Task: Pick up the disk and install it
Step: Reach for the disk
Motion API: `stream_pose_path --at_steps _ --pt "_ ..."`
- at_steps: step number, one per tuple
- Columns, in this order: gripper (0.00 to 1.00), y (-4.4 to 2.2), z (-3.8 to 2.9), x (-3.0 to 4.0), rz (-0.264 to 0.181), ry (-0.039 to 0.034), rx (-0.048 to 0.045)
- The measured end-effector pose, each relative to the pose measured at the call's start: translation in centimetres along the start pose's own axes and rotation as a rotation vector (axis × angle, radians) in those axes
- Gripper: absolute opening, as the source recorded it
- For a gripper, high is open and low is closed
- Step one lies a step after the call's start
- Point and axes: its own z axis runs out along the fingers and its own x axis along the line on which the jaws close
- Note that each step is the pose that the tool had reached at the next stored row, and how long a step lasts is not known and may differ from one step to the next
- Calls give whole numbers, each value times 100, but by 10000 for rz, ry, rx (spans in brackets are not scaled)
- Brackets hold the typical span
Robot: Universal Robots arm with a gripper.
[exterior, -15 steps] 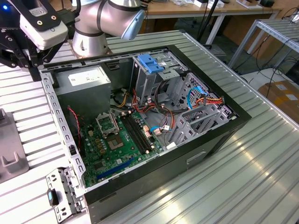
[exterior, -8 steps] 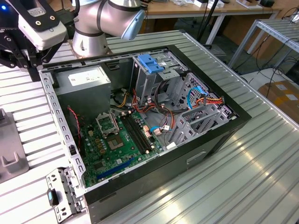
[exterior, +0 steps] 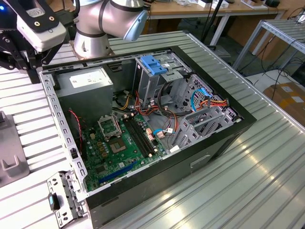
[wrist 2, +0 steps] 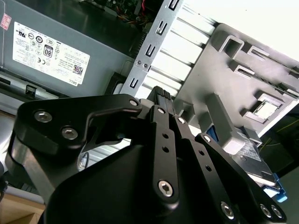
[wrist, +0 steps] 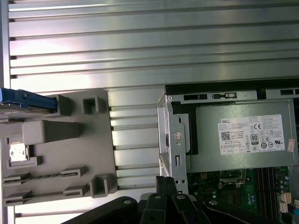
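Black gripper (wrist 2: 161,93), fingers together, empty; blue-railed disk (wrist: 25,99) on grey fixture (wrist: 70,140); white printed label (wrist: 252,135) on power supply (wrist: 210,163).

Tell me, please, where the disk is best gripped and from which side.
Probably across the long sides of the disk, on the blue rail, from above: it seems to lie flat at the end of the holder, where a raised block hems one short end and the top is free. Part lies out of frame.

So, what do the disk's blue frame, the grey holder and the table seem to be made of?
Disk: its frame is bright blue, smooth, likely moulded plastic. Grey holder: matte, blocky, probably plastic, perhaps printed. Table: ribbed, shiny silver, likely aluminium.
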Motion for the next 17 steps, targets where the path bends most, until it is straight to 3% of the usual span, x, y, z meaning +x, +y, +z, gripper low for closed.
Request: stream_pose_path --at_steps 17 --pt "10 -4 3 46 0 0 0"
